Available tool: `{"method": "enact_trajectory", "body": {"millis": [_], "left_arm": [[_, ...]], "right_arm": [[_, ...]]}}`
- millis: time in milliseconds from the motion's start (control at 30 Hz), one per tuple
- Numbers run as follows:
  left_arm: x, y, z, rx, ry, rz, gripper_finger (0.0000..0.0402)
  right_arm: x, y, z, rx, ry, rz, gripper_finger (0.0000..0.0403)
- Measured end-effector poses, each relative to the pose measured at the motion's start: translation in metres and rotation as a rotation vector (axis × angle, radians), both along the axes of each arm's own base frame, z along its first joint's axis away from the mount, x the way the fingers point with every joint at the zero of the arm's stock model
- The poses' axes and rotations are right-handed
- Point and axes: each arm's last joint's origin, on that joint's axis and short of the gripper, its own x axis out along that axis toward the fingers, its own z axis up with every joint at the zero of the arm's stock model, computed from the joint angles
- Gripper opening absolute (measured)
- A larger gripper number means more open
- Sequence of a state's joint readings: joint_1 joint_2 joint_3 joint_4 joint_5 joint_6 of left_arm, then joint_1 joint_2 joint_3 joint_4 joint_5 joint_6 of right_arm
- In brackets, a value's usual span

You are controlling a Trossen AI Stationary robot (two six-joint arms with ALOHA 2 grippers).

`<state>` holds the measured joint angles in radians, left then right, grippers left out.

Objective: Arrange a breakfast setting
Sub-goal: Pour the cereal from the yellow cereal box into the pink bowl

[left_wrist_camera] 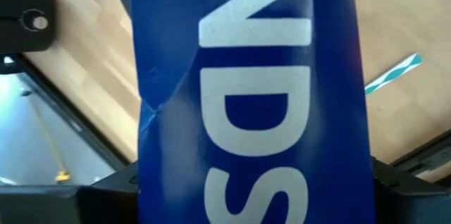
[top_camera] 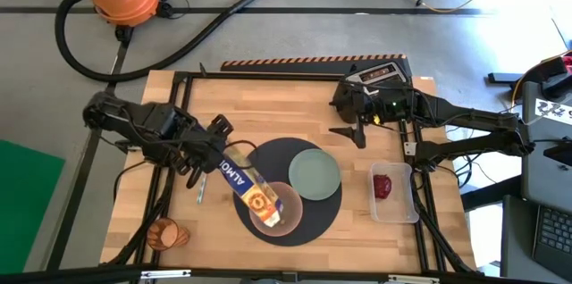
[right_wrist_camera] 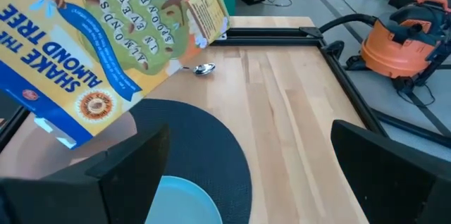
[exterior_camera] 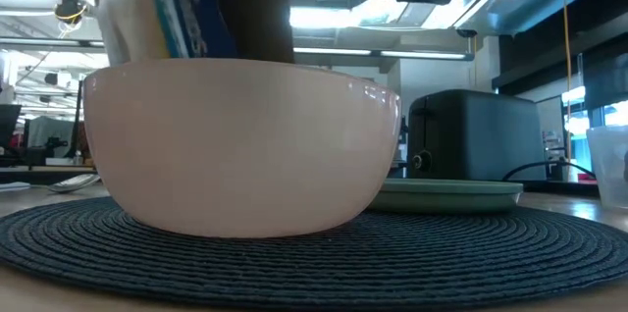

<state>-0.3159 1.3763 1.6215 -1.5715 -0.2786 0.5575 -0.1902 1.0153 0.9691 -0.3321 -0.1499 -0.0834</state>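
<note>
A blue cereal box (top_camera: 246,184) with white lettering and a green-and-yellow panel of scattered letters tilts above a pale pink bowl (exterior_camera: 240,145). The bowl and a pale green plate (top_camera: 314,174) sit on a round dark-grey mat (exterior_camera: 412,258) with a woven ribbed pattern. The counter (top_camera: 268,105) is light striped wood. An orange translucent cup (top_camera: 166,233) lies near one corner. Something red (top_camera: 382,185) sits in a clear container (top_camera: 394,213). The toaster (exterior_camera: 473,135) is black. The spoon (right_wrist_camera: 203,69) is shiny metal.
</note>
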Motion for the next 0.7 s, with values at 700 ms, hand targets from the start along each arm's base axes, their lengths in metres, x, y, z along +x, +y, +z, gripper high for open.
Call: {"method": "enact_trajectory", "body": {"millis": [700], "left_arm": [[0.018,-0.015,-0.014,0.203,0.047,-0.113,0.0256]], "right_arm": [[0.0,0.0,0.0,0.001,0.0,-0.001,0.038]]}}
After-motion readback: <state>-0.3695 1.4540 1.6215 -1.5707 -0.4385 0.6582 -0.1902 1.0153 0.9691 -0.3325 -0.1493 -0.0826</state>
